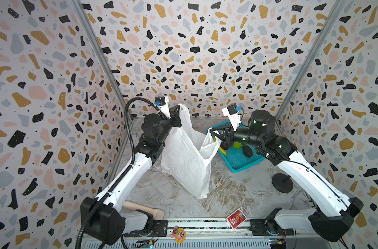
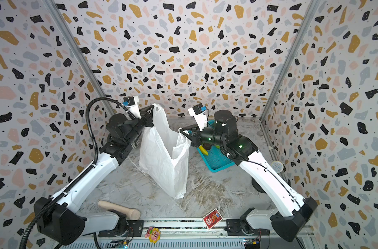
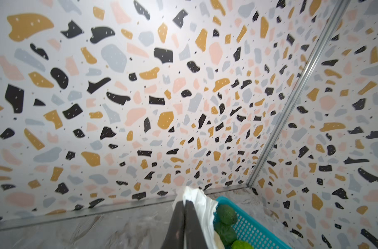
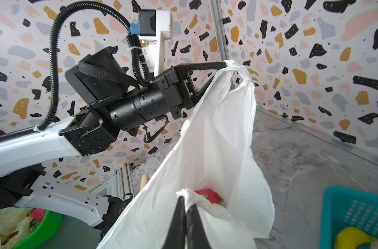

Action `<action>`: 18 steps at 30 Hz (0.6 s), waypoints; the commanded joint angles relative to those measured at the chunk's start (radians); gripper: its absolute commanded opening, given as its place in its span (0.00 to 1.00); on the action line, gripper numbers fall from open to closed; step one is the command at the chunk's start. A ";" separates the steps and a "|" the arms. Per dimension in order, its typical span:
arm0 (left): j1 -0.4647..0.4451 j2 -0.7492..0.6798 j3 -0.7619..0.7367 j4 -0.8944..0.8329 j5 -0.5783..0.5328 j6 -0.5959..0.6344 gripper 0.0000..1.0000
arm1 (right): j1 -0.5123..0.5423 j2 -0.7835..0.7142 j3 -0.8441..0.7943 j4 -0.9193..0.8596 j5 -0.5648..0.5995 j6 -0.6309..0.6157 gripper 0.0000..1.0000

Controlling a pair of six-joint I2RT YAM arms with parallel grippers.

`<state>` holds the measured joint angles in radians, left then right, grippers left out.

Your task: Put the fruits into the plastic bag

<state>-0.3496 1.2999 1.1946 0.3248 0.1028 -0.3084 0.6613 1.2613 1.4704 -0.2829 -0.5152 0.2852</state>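
Top views, left gripper [image 1: 179,107]: jaws pinched together on one loop handle of the plastic bag [image 1: 183,155], raised high above the table [image 1: 227,194].
Top views, right gripper [image 1: 211,129]: jaws pinched together on the other handle, about as high as the left gripper.
Top views, plastic bag [image 2: 162,155]: hangs between the two grippers in both top views. Its mouth is stretched open from one to the other and its lower end reaches the table.
Top views, teal basket [image 1: 242,166]: just behind and below the right gripper. It holds a banana [image 1: 222,150], a green fruit [image 1: 237,145] and a dark oval [image 1: 247,152].
Left wrist, left gripper [image 3: 185,202]: fingers flat against each other, with white bag film caught at their tips.
Left wrist, round green fruits [image 3: 227,212]: in the teal basket [image 3: 255,226], just beside the fingertips behind the bag film.
Right wrist, right gripper [image 4: 185,200]: fingers closed tight, with a bunch of the plastic bag [image 4: 216,151] gripped at the tips.
Right wrist, dragon fruit [image 4: 207,195]: inside the bag, just past the right fingertips.
Right wrist, left gripper [image 4: 223,64]: across the bag mouth from the right gripper, with the handle drawn taut at its tips.
Right wrist, banana [image 4: 352,237]: in the teal basket [image 4: 356,207], off to one side of the right gripper and outside the bag.
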 commanded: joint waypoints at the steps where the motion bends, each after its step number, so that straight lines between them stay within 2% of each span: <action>1: 0.006 0.016 0.059 0.068 0.044 -0.005 0.00 | -0.003 -0.052 -0.063 0.047 0.090 0.001 0.00; 6: 0.006 0.009 0.072 0.036 0.092 -0.036 0.00 | -0.016 -0.099 -0.234 0.021 0.331 0.095 0.00; 8: 0.006 0.000 0.051 0.027 0.112 -0.053 0.00 | -0.036 -0.106 -0.294 0.005 0.377 0.146 0.00; 10: 0.006 -0.033 -0.009 0.039 0.116 -0.075 0.00 | -0.080 -0.114 -0.347 -0.012 0.373 0.202 0.02; 11: 0.006 -0.049 -0.040 0.044 0.121 -0.083 0.00 | -0.103 -0.119 -0.369 -0.013 0.367 0.223 0.17; 12: 0.006 -0.069 -0.073 0.050 0.130 -0.092 0.00 | -0.132 -0.130 -0.391 -0.016 0.365 0.247 0.45; 13: 0.006 -0.089 -0.106 0.056 0.150 -0.101 0.00 | -0.166 -0.142 -0.410 -0.009 0.358 0.268 0.58; 16: 0.006 -0.151 -0.188 0.068 0.200 -0.118 0.00 | -0.273 -0.177 -0.449 0.027 0.319 0.309 0.72; 18: 0.006 -0.199 -0.237 0.073 0.203 -0.127 0.00 | -0.334 -0.185 -0.450 0.036 0.320 0.327 0.76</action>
<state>-0.3477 1.1610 0.9958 0.3298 0.2573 -0.4065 0.3843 1.1381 1.0054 -0.2863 -0.1940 0.5434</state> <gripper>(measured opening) 0.047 0.748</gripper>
